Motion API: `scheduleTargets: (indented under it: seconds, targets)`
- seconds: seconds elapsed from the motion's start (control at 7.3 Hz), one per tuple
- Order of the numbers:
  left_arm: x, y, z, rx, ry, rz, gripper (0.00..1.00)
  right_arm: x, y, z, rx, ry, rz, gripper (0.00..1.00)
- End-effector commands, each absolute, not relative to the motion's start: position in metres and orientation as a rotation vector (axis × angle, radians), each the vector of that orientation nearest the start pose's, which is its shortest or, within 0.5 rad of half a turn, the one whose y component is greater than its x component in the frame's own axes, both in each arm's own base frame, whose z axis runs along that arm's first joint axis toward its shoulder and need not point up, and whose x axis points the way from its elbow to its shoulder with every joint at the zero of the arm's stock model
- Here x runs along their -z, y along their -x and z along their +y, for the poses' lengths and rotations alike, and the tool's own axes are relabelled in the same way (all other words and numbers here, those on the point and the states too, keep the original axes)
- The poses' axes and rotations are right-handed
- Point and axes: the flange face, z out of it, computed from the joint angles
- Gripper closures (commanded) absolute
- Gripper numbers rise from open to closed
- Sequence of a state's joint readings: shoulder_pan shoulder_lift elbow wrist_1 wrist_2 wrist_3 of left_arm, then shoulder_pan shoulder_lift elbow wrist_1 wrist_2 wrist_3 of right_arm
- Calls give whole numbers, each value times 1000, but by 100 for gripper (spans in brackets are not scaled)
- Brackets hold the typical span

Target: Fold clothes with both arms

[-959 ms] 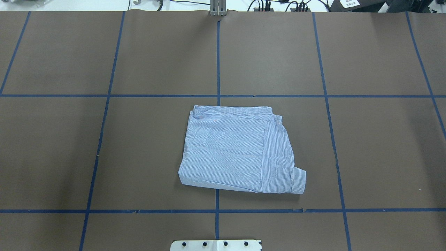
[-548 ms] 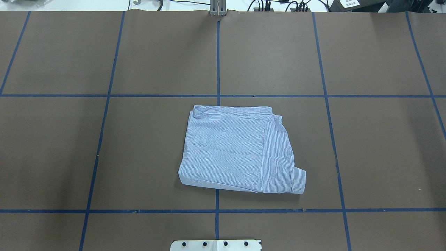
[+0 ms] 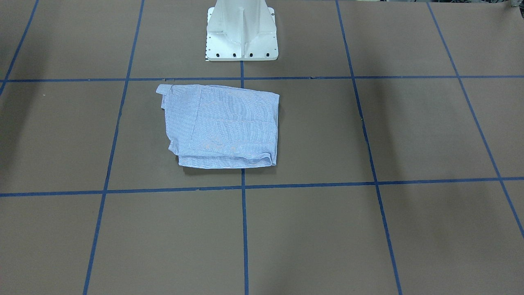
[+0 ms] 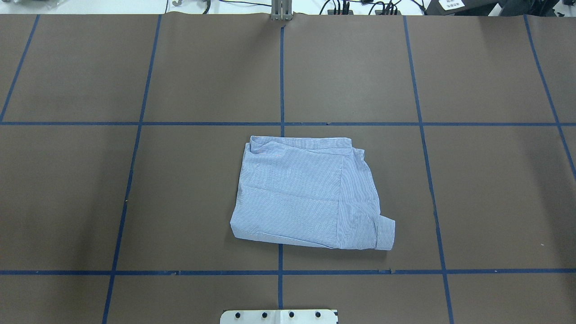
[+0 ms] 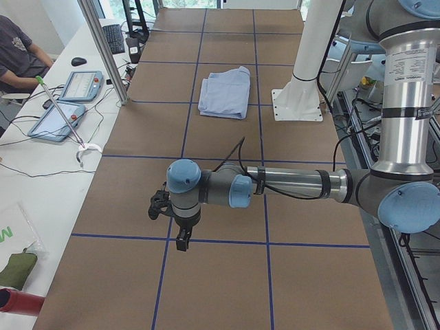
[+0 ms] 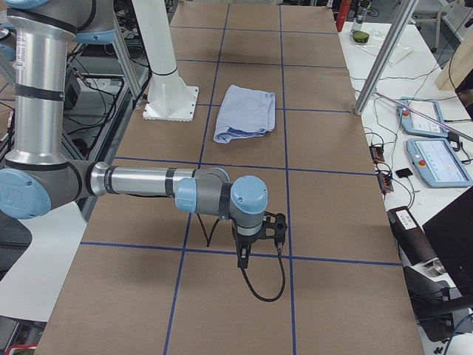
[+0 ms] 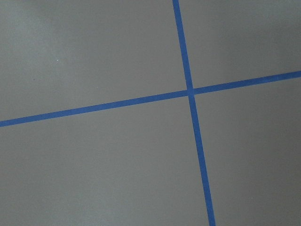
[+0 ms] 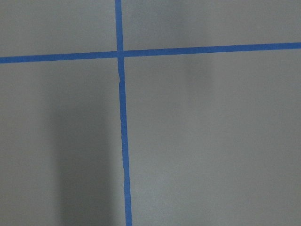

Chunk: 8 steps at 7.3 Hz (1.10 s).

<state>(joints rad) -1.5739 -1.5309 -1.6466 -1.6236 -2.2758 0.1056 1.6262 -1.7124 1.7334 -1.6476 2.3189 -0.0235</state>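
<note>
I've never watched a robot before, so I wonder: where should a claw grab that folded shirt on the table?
Probably the rounded fold edge of the shirt, away from the base: it looks puffed and binds the layers. Come low from that side. The protruding cuff would likely pull loose.

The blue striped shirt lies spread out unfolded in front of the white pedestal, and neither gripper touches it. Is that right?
Not quite. The shirt is folded into a compact rectangle, as the overhead view shows. The rest stands: it lies in front of the white pedestal, and the left gripper and right gripper hang over bare table, apart from it.
</note>
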Motion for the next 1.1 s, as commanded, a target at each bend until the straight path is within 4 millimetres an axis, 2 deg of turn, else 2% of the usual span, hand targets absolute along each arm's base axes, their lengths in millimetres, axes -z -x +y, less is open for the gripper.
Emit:
scheduleTargets:
  seconds: [0.0, 0.96]
  targets:
    - [-637, 70, -482, -132, -127, 700, 0, -652, -81, -427, -37, 30, -749, 0]
    - [-637, 71, -482, -135, -132, 702, 0, -644, -79, -434, -31, 16, -760, 0]
